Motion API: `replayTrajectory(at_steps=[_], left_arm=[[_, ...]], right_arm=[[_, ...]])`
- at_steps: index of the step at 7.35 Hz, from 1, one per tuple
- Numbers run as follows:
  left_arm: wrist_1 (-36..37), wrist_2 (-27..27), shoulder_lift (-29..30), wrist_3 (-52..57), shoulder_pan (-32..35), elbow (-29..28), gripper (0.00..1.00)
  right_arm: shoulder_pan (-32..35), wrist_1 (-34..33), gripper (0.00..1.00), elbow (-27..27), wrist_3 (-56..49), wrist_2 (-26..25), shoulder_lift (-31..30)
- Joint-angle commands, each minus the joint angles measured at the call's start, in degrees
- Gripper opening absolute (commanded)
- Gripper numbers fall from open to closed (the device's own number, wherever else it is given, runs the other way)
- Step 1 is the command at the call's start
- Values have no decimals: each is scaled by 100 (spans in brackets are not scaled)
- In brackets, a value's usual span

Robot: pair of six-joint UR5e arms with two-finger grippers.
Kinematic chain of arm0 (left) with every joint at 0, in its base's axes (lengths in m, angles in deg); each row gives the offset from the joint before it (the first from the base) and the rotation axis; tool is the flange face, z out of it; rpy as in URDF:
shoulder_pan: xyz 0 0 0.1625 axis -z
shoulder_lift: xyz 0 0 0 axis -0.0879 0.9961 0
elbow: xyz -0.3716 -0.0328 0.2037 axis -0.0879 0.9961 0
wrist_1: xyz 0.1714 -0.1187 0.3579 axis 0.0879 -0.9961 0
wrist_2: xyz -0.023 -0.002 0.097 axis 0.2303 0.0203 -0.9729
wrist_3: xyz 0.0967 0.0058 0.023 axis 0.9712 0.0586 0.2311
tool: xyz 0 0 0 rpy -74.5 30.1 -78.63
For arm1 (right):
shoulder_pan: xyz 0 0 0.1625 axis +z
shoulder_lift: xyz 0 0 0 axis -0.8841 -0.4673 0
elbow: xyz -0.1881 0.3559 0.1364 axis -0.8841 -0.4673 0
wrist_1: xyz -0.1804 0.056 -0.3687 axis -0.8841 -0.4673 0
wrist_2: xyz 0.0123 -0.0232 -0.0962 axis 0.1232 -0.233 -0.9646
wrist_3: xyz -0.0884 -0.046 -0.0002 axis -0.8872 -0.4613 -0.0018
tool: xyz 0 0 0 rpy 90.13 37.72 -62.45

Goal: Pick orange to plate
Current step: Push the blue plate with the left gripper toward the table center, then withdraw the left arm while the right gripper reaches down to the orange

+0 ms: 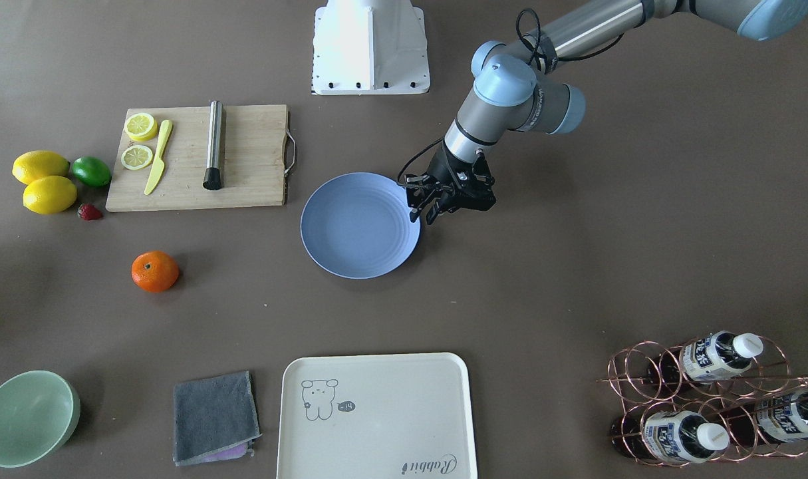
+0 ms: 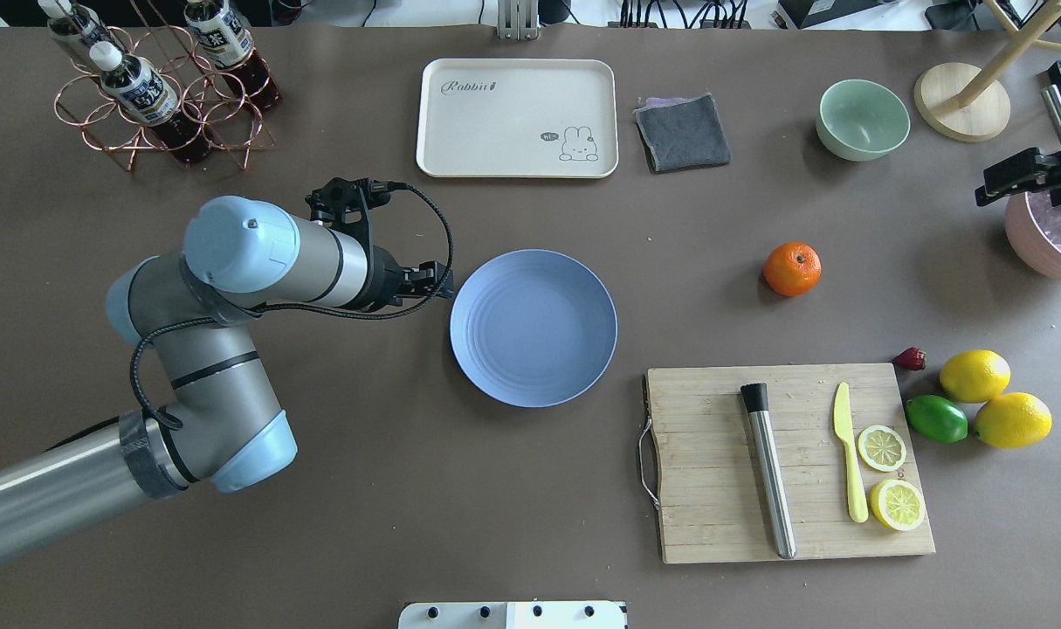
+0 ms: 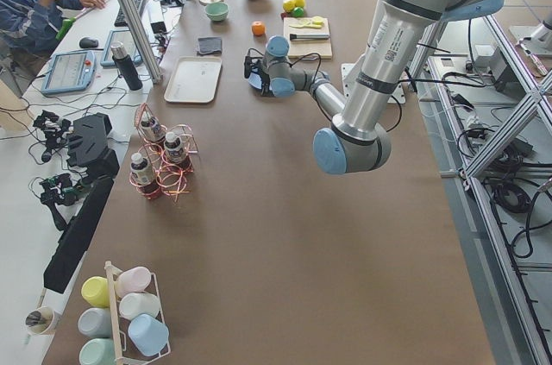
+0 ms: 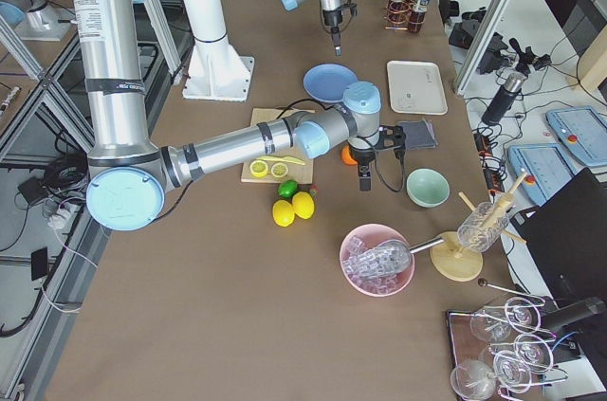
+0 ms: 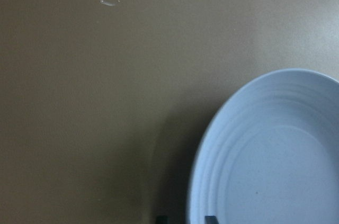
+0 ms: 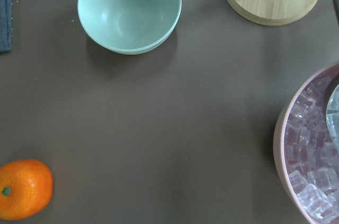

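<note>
Entries run left to right across the overhead view.

1. Left gripper [image 2: 441,281]: we log it at the plate's left rim, fingers parted and holding nothing. Risk: it could nudge the plate or crowd the drop spot.
2. Plate [image 2: 533,328]: periwinkle blue, bare, mid-table.
3. Orange [image 2: 792,269]: alone on the table, well apart from the plate on its left. Risk: it is round (and smooth, we judge), so an off-centre pinch could send it rolling.
4. Right gripper [image 4: 363,183]: hangs high, well to the right of the orange. It is fully open. Risk: a loose hold could drop the fruit on the way to the plate.
</note>
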Motion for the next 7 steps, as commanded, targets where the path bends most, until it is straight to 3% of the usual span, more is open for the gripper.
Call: replayTrajectory(at_steps=[1,2,4,5,6,7], left_arm=[[775,1253,-604,1204,1111,722,98],[1240,1868,-642,1663,1847,752,98],[1778,2382,-1229,3880,2913,709,98],[2547,2462,-1388,5075,3483,804,98],[2955,2559,-1677,6053,3846,822,98],[3020,2899,-1941,6228,3962,770,98]], right_arm=[[-497,-738,100,-195,383,-299,710],[-709,-759,100,-283,768,-387,922],[-1043,-724,100,-460,1263,-502,1222],[-1193,-750,100,-530,1499,-537,1362],[-1316,-733,99,-609,1562,-650,1433],[-1509,-716,99,-696,1746,-669,1434]])
